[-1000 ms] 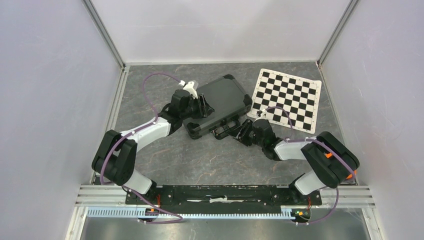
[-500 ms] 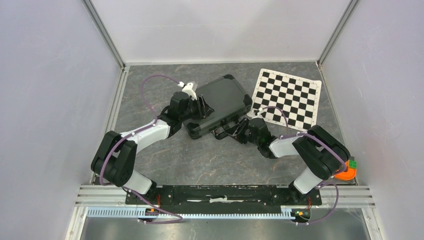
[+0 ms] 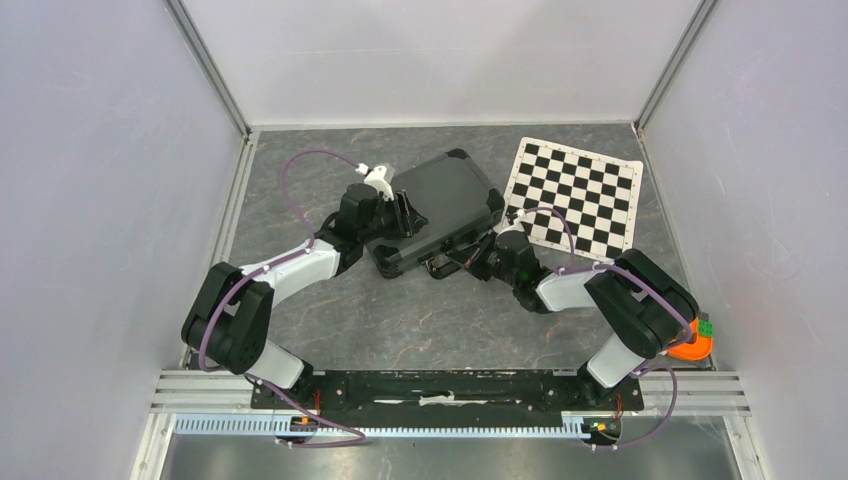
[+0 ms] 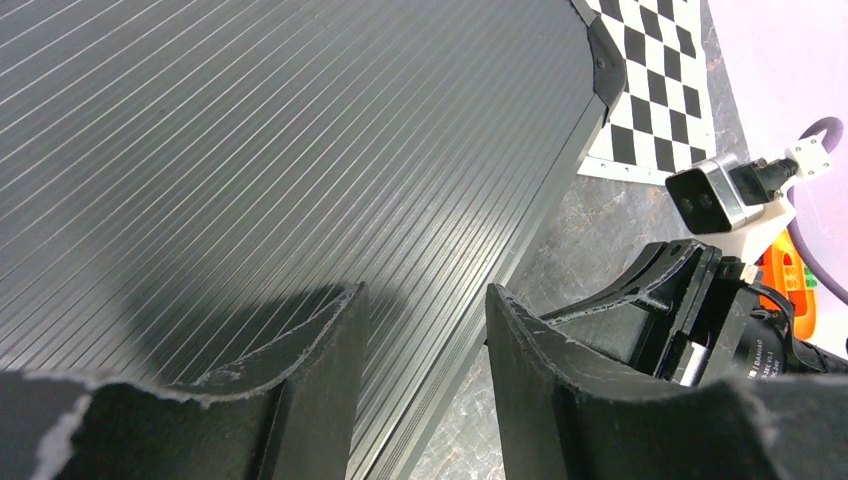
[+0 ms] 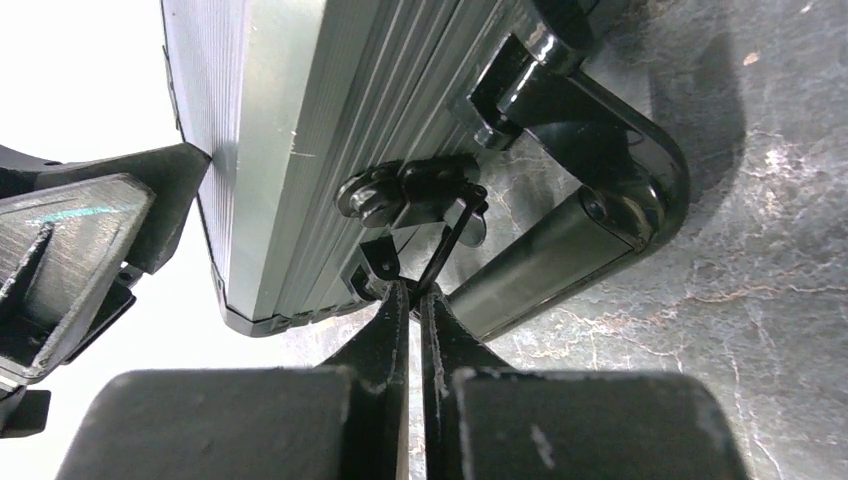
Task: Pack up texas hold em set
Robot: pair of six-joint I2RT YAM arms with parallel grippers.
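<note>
The texas hold em set's black-grey briefcase (image 3: 445, 200) lies closed on the table, its ribbed lid (image 4: 250, 150) filling the left wrist view. My left gripper (image 3: 405, 215) is open at the case's left end. One finger is over the lid and the other hangs past its edge (image 4: 425, 295). My right gripper (image 3: 478, 262) is at the front side beside the handle (image 5: 600, 200). Its fingertips (image 5: 413, 290) are shut on the thin wire of the black latch (image 5: 410, 195). Chips, cards, button and dice are out of view.
A black-and-white chess mat (image 3: 575, 195) lies right of the case, touching its right front corner. An orange plastic object (image 3: 692, 340) sits by the right wall behind my right arm. Grey walls close in the table on three sides.
My right gripper has gone from open to shut on the latch wire and edged left toward the case. The right elbow swung back, uncovering the orange object. The left arm held still.
</note>
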